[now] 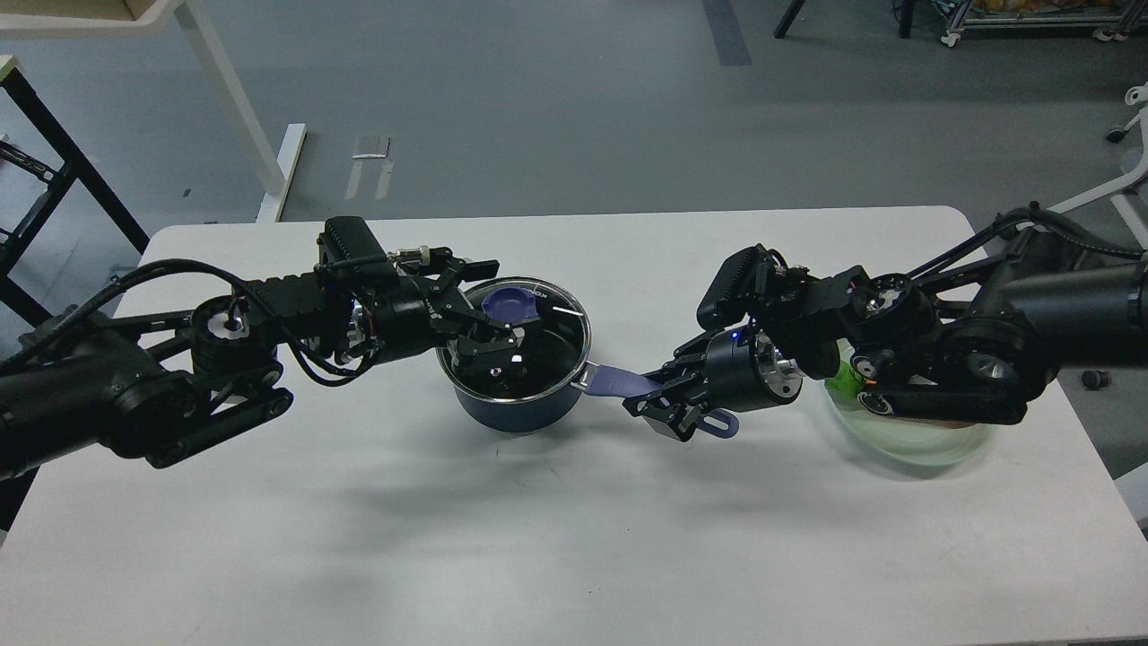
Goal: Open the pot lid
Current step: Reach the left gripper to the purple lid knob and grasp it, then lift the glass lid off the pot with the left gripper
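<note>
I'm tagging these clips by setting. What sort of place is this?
Probably a robotics lab or workshop, not a home kitchen: the pot sits on a plain white table, over a grey floor with bare desk legs and a wheeled metal rack.

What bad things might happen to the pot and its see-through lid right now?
1. The left gripper has its jaws open at the lavender knob of the glass lid; a weak hold once they close might let the lid slip back onto the pot.
2. The right gripper clamps the pot handle; if that grip loosens, the pot might lift or slide with the lid.
</note>
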Robot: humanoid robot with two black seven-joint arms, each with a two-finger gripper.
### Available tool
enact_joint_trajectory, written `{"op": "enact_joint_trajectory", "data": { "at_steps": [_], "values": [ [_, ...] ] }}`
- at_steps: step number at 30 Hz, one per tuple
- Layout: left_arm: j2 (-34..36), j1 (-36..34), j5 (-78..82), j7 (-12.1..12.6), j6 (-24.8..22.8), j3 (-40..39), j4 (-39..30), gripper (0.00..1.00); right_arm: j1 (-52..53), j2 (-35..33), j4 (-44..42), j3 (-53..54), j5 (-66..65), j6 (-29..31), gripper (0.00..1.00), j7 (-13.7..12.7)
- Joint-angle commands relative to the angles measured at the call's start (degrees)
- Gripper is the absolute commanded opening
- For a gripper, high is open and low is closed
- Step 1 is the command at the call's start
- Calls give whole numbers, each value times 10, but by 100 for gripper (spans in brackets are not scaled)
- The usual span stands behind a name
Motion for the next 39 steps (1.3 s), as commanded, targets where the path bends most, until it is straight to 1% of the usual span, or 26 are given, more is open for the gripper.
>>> {"op": "enact_joint_trajectory", "data": {
  "at_steps": [1,5,7,10,13,14,18,21,23,25,29,32,35,37,39],
  "values": [
    [-1,1,-5,0,0,7,0,89,0,1,-1,0,0,0,21,0],
    [-2,0,-6,0,5,26,14,73,0,1,-1,0,0,0,21,0],
    [-5,0,-6,-3,10,37,16,68,0,1,-1,0,0,0,21,0],
    [-5,0,-6,-3,18,41,17,58,-1,1,-1,0,0,0,21,0],
    [-5,-2,-5,-3,23,41,17,45,-4,1,-1,0,0,0,21,0],
    [-5,-3,-6,-3,24,41,16,43,-4,1,-3,0,0,0,21,0],
    [-3,-7,-6,-3,30,39,15,39,-4,1,-6,0,0,0,21,0],
    [4,-13,-20,-3,30,32,10,39,-4,1,-7,0,0,0,21,0],
    [19,-30,-42,-3,29,33,7,39,-4,0,-6,0,0,0,21,0],
    [42,-42,-58,-7,28,35,4,39,-4,0,-7,0,0,0,21,0],
    [96,-45,-60,-31,27,40,5,39,-4,-2,-7,0,0,0,21,0],
    [149,-35,-62,-35,27,43,8,40,-7,-1,-7,0,0,0,21,0],
    [207,-16,-64,-41,30,64,14,40,-14,0,-7,0,0,0,21,0],
    [226,-1,-65,-56,31,69,22,40,-14,-1,-8,0,0,0,21,0],
    [235,19,-65,-60,34,69,42,40,-13,-1,-7,0,0,0,22,0]
  ]
}}
